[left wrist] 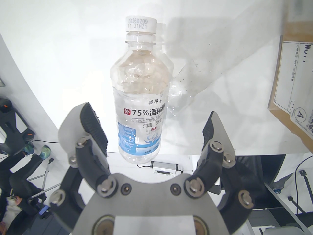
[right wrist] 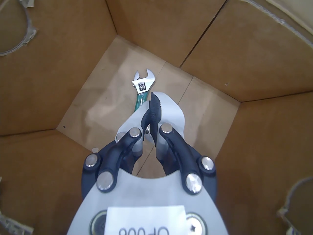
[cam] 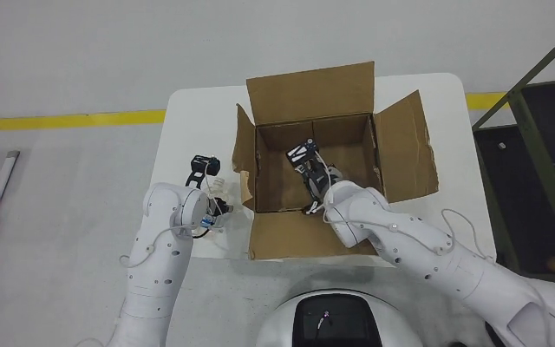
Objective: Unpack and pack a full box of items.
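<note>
Cardboard box (cam: 399,156) stands open on the white table (left wrist: 61,37); inside, near its floor, we see the right gripper (right wrist: 152,103) shut and empty above a green-handled wrench (right wrist: 142,85). Outside it, a clear bottle (left wrist: 139,86) lies on the table just ahead of the left gripper (left wrist: 149,113), fingers spread wide. We judge the wrench is either last out or first in; lifting it would call for a straight rise past the tall walls.

A white table (cam: 451,95) with rounded corners is standing on a pale grey floor (cam: 87,52). A yellow line (cam: 78,120) is running across the floor behind the table, showing on both sides. A dark metal structure (cam: 531,199) is standing at the right edge. Soft, even light is falling everywhere. A grey power adapter (left wrist: 164,168) is lying on the floor below the table's near edge.
</note>
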